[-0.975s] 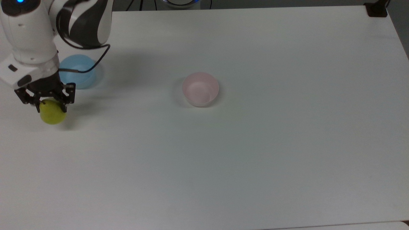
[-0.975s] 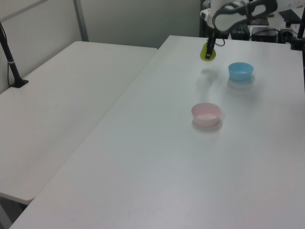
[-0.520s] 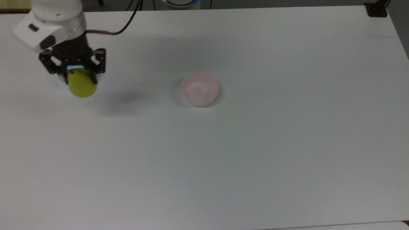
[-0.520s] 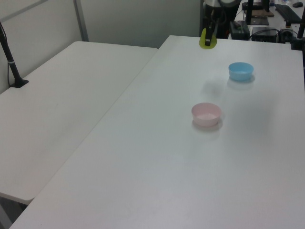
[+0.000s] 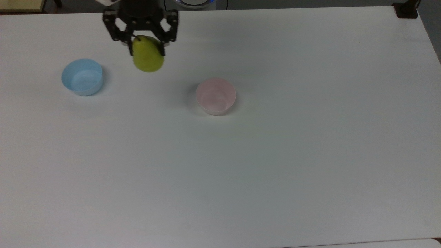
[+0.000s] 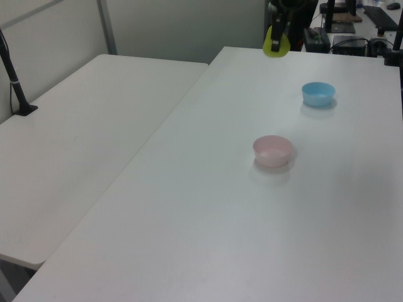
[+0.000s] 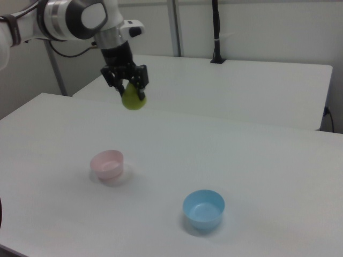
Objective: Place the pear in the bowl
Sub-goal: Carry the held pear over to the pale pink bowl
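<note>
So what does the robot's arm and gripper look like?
The arm is round and chunky, white and silvery grey with dark joints. A thin black cable hangs beside it. The gripper is black, with two slim fingers.

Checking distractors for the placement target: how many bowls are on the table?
2. The pale pink bowl sits near mid-table; the light blue bowl sits apart toward the top view's left. Both are empty, and the table leaves nowhere for another to hide.

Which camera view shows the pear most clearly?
The top view: the pear is large, with its stem visible. In the right view it is smaller; in the left view it is tiny and far away.
</note>
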You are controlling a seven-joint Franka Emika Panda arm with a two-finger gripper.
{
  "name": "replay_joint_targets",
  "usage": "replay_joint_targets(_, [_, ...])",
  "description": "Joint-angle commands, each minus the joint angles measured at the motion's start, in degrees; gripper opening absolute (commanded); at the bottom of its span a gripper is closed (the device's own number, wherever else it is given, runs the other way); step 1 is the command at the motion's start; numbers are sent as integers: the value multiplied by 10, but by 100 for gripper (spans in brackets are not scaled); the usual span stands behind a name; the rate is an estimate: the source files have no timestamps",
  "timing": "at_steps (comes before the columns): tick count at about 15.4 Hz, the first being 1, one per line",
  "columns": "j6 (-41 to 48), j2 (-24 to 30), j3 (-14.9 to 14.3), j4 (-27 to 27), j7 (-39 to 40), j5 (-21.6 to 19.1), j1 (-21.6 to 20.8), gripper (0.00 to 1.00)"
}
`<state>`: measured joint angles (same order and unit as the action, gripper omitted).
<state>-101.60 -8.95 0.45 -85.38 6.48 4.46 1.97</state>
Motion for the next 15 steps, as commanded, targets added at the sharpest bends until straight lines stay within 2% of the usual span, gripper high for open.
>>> replay_joint_targets(1, [-11,45,-4,-74,-64,-9,-56,0])
replay_joint_targets(5, [-118,66,-5,-181,-104,-12,-109,0])
replay_joint_targets(8, [-192,61,-5,-240,-106,-12,-130,1])
replay_joint_targets(15, [-292,24,-4,-305,-106,-9,-137,1])
